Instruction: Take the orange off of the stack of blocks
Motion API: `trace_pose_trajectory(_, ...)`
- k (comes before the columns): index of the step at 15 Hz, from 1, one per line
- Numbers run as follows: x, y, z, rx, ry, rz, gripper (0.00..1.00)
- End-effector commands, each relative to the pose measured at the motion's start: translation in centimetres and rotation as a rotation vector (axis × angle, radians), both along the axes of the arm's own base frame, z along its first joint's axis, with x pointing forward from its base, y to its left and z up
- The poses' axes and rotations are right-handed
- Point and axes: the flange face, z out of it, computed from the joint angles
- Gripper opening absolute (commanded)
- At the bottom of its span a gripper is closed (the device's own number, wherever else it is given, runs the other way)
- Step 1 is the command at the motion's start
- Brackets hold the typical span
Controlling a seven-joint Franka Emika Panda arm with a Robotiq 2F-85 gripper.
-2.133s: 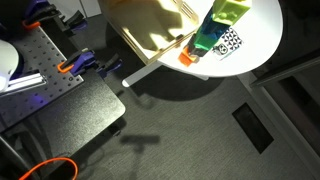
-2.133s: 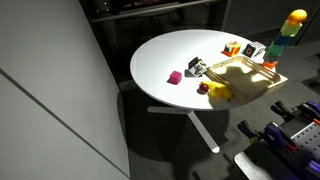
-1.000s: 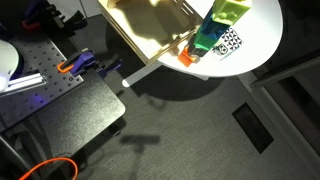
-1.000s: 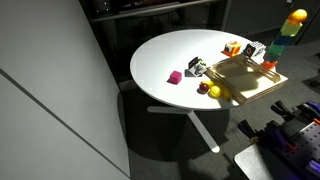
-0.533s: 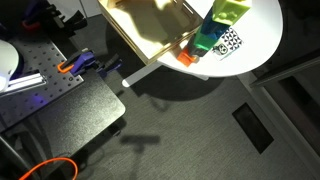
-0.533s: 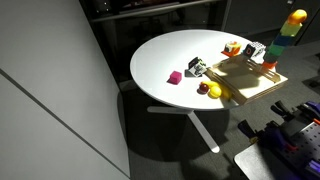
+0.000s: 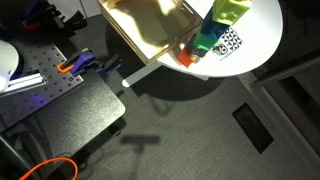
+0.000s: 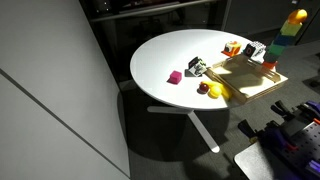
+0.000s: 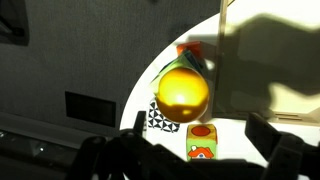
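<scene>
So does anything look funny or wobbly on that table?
Yes, one thing: the orange sits right on top of the stack of blocks, a round ball balanced on a tall tower beside the wooden tray. It looks like it could easily roll off. Nothing looks spilled or broken.

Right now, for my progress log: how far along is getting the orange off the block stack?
Done: nothing; the orange sits atop the stack of blocks. In hand: the open end effector faces it in the wrist view. Left: grasp, lift off.

The tool [image 9: 197, 130] hangs with jaws spread wide.
</scene>
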Motion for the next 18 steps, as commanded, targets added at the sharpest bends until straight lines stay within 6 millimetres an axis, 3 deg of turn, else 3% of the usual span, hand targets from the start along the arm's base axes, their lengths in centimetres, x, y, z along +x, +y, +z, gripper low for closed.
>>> trace_pose_trajectory(1,0.2,-1.0,0.2,0.042,0.023,0.009,1.00)
trace_pose_trajectory(18,0.2,-3.5,-1.5,0.044,0.058,0.030,1.00)
